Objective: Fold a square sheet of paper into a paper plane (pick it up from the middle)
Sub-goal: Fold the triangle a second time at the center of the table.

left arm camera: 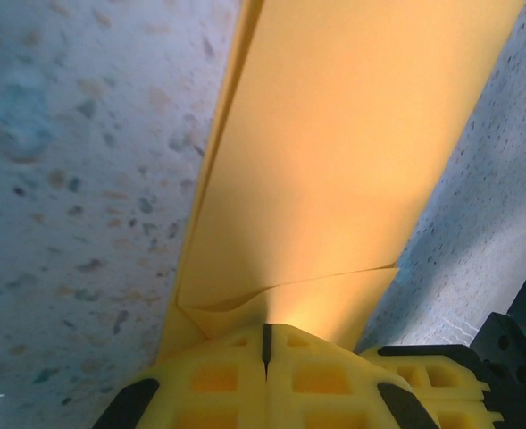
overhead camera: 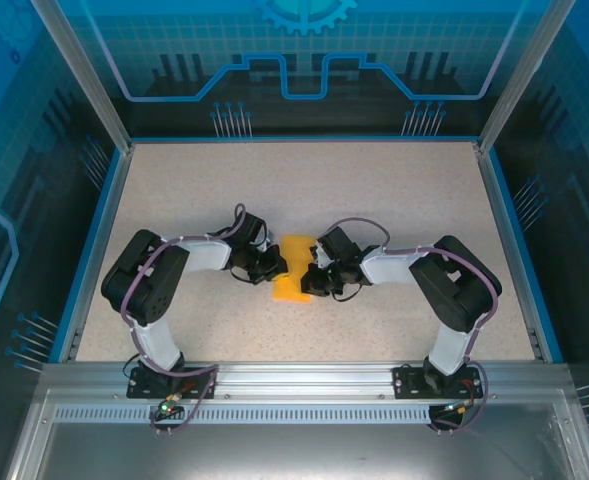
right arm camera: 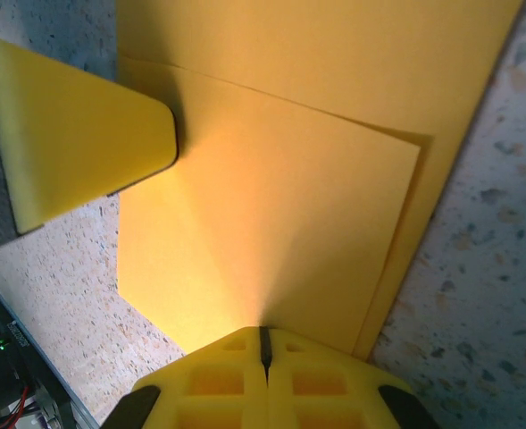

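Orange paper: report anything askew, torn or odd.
The sheet of paper looks askew: its top flap lies skewed over the layer beneath, edges not aligned. A small pucker sits by the left gripper. No tears visible.

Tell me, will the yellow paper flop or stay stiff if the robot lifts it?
Probably floppy: the paper looks thin and lies flat on the table. Where layers overlap it is doubled, so likely a little stiffer there. It seems very light, so a push would probably slide it rather than tip it.
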You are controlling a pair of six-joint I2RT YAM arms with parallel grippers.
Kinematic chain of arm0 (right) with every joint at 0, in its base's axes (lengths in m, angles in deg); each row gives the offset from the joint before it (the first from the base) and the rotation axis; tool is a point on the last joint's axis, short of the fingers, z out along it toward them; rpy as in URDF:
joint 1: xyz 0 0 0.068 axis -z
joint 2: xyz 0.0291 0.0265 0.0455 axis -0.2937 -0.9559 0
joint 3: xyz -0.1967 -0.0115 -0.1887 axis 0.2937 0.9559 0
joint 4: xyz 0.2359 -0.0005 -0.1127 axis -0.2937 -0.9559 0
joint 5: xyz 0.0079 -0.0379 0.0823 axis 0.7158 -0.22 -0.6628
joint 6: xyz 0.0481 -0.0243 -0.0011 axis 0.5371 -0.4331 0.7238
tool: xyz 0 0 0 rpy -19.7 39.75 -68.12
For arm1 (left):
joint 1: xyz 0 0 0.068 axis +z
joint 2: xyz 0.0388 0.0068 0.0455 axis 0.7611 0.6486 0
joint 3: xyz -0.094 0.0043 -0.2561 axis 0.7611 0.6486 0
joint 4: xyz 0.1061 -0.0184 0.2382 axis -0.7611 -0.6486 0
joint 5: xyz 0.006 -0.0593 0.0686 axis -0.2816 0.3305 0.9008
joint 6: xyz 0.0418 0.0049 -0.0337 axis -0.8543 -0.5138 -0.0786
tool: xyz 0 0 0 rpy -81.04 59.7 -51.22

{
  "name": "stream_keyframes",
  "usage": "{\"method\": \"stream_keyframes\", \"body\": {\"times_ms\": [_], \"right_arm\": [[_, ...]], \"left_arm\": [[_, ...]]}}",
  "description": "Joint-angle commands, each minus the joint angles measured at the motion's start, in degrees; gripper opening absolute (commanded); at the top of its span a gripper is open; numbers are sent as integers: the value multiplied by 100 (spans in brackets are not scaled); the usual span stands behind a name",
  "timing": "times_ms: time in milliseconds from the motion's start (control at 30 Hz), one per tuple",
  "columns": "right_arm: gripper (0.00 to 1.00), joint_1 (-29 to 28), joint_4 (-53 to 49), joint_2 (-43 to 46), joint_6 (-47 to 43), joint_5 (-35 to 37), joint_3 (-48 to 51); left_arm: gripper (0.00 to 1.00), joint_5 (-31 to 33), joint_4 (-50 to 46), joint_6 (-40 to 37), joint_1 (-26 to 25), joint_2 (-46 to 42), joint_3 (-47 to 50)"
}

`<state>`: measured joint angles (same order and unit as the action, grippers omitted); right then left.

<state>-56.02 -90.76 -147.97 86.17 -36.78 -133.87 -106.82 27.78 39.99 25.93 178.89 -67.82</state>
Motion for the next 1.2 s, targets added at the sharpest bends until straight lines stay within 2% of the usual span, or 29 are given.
{"method": "stream_keyframes", "body": {"times_ms": [0, 533, 800, 1000, 1167], "right_arm": [[4, 35, -796, -217, -75, 155, 259], [4, 44, -739, -199, -68, 111, 271], [4, 44, -753, -183, -67, 102, 220], [5, 44, -754, -189, -61, 102, 172], [5, 43, -806, -150, -69, 137, 178]], "left_arm": [[3, 784, -256, -188, 339, 142, -43], [3, 628, -297, -605, 762, 170, -119], [6, 477, -559, -714, 764, -572, -235], [9, 87, -483, -588, 574, -1195, -78], [9, -109, -355, -572, 133, -1117, -21]]}}
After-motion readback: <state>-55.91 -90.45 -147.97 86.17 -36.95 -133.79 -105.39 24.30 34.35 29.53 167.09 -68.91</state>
